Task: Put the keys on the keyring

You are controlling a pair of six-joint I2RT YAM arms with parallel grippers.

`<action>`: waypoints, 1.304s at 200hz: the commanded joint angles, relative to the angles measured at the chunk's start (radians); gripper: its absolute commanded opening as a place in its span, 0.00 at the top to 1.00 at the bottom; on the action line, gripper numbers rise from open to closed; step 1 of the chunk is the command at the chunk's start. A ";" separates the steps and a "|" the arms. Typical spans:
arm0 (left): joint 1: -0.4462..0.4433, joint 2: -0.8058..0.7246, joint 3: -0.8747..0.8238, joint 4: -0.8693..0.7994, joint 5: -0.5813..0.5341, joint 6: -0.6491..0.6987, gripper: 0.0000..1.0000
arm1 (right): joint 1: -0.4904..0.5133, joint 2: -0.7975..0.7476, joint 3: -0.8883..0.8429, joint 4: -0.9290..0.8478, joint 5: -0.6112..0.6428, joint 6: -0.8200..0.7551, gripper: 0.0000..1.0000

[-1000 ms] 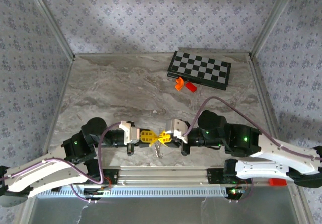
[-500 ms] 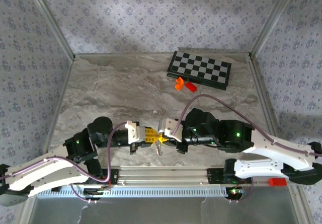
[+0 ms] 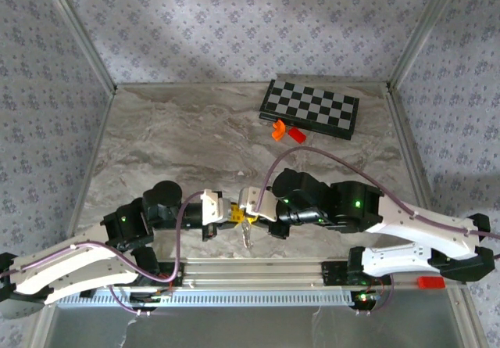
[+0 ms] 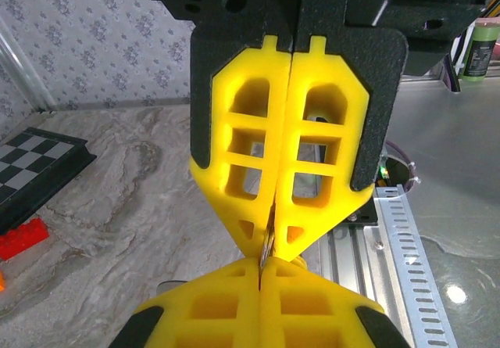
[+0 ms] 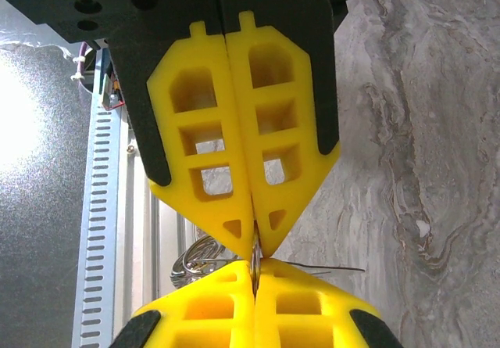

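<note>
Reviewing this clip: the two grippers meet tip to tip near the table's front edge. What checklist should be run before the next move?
1. Left gripper shut on the thin metal piece: ok.
2. Right gripper shut on that piece too: ok.
3. Piece identified as key or ring: ok, it is the key's ring.
4. Wire loops free of the fingers: cannot tell.
5. Hanging key clear of the table: cannot tell.
6. Chessboard well away from both arms: ok.

White-shelled left arm (image 3: 70,262) and right arm (image 3: 422,227), black at the joints, trail mauve cables (image 3: 328,154). Left gripper (image 4: 269,245) and right gripper (image 5: 254,246) wear yellow lattice jaws in black mounts.
</note>
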 commanded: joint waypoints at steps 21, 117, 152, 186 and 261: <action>-0.004 -0.037 0.021 0.143 0.065 -0.028 1.00 | 0.014 -0.056 -0.027 0.104 -0.013 0.018 0.86; -0.004 -0.058 -0.028 0.302 0.160 -0.089 1.00 | 0.012 -0.181 -0.165 0.325 -0.051 0.067 0.86; -0.004 -0.060 -0.034 0.310 0.159 -0.093 1.00 | 0.010 -0.193 -0.177 0.340 -0.059 0.066 0.98; -0.004 -0.058 -0.029 0.245 0.093 -0.062 1.00 | 0.010 -0.199 -0.169 0.314 -0.027 0.055 1.00; -0.004 0.000 0.028 0.072 0.002 0.005 0.92 | 0.009 -0.108 -0.068 0.153 0.029 0.024 1.00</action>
